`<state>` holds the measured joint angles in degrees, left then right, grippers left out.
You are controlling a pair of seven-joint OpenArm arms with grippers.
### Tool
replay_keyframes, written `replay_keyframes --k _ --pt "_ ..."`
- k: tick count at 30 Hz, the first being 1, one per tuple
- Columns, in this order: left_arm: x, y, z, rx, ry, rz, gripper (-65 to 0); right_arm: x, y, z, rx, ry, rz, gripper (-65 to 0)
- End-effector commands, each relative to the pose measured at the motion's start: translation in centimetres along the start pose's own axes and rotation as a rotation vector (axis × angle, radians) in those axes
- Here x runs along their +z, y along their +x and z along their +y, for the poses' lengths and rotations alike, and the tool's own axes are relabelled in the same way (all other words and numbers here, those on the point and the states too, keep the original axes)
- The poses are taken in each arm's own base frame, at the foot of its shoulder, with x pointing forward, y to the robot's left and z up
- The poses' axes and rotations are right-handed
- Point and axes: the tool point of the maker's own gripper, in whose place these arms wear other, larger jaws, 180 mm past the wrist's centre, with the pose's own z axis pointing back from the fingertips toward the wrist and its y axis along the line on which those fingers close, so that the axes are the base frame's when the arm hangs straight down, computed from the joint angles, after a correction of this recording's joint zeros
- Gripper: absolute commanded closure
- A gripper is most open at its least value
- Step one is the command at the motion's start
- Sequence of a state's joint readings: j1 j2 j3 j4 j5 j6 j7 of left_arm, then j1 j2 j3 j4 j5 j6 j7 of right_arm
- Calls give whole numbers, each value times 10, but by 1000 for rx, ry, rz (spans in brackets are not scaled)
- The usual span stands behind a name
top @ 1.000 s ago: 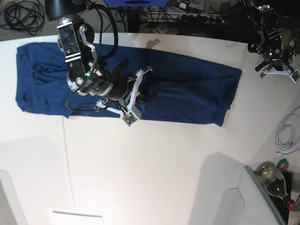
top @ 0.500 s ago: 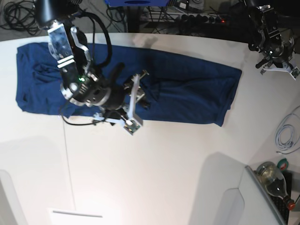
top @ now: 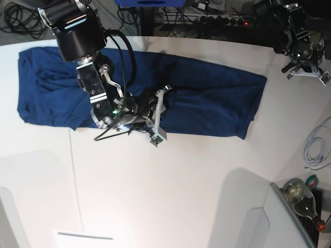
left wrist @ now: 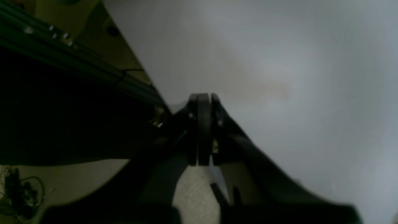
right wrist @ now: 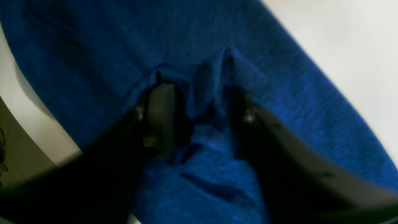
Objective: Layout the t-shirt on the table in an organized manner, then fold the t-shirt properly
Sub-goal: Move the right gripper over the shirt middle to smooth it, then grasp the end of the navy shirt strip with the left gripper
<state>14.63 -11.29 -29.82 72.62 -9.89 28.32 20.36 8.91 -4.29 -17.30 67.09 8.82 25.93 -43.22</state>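
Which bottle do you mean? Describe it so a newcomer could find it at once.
Start from the big white table with the navy t-shirt spread across its far half, then go to the table's near corner on the base view's right. Just past that edge lies a clear glass bottle with a red cap. A coiled pale cable lies nearby, but nothing else there is glass.

A robotics lab: tangled cables (top: 23, 18), a power strip (top: 222, 20) and aluminium framing (left wrist: 77, 67) surround the table (top: 181, 196).
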Motion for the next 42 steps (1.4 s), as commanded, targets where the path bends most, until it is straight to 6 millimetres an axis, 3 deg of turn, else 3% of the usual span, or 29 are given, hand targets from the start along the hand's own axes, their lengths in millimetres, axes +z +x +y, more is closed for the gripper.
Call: replay_keyframes --k 1,2,6,14,23,25,28,32,35,38,39,42 --pt "-1 19 5 -3 15 -59 0 6 25 2 13 7 -64 -54" --pt "-1 19 6 -3 15 -57 0 5 27 5 13 12 -69 0" --pt "-3 21 14 16 36 -57 0 13 39 17 28 23 -94 -6" --pt "-4 22 20 21 48 -58 0 40 72 87 204 88 -229 0" --pt "-4 22 15 14 26 -60 0 22 61 93 185 123 -220 -5" --pt "-4 22 10 4 -1 -60 0 23 60 94 189 122 -210 -60" --pt "-3 22 -4 -20 -76 -59 0 29 57 91 208 107 -173 -207" --pt "3 29 -25 -52 -194 -81 0 57 57 82 240 54 -221 -372" --pt "12 39 -37 -71 -273 -113 0 81 50 67 257 -4 -258 -381" --pt "27 51 -52 -103 -364 -160 0 95 34 33 141 -77 -267 -375" --pt "35 53 -64 -113 -422 -171 -53 98 27 19 98 -104 -264 -375" --pt "55 49 -92 -144 -574 -184 -319 103 12 -7 20 -156 -251 -375"
